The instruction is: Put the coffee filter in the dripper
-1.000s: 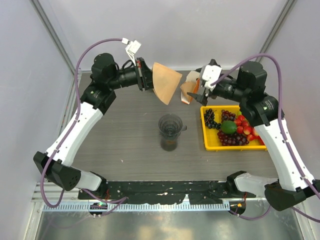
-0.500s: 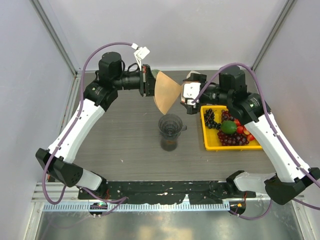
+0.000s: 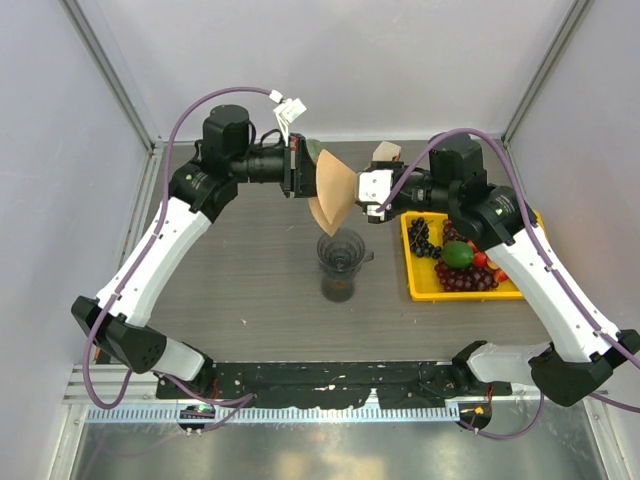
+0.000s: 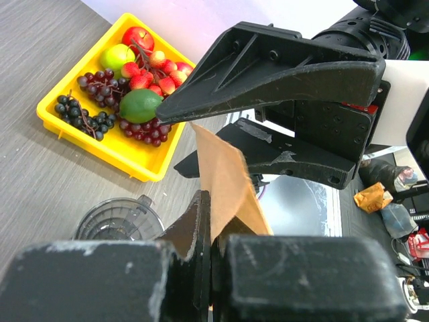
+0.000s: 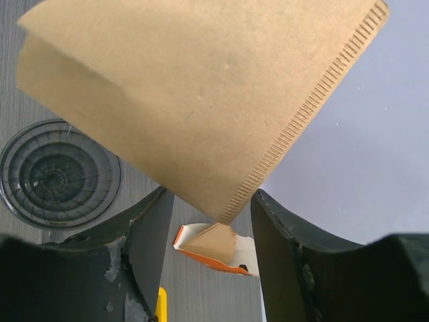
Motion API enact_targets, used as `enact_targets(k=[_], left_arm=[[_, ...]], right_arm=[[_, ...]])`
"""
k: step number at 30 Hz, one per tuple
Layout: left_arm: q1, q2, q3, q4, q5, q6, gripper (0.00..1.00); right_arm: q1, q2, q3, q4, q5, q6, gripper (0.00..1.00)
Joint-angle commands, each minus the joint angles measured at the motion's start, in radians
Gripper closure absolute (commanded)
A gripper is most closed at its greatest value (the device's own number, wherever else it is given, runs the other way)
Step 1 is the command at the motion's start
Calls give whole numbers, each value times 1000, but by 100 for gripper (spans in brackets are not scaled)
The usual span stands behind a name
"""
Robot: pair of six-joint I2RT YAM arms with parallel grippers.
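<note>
Left claw [image 3: 300, 172] clamped on coffee filter [image 3: 335, 195], held level above dripper [image 3: 342, 250]; right claw [image 5: 210, 201] pointing left, jaws apart astride filter's corner.

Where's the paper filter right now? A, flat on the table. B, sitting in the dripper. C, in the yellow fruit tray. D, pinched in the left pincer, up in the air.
D: the left pincer is shut on the filter, which hangs clear of the dripper below.
</note>
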Motion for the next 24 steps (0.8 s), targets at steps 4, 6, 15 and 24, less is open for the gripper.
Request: enact_targets(k=[4,6,15,24], left_arm=[[-4,-7,31,-14,-14,25,100],[-6,-8,28,-14,-17,29,100],[-18,-10,36,-43,-38,59,100],[-21,-4,40,-80,-52,91,100]], right_arm=[[6,-9,40,-4,16,-16,48],[6,-10,40,-6,16,-16,50],[12,-13,41,-7,4,-32,60],[15,-24,38,-35,-7,-50,66]])
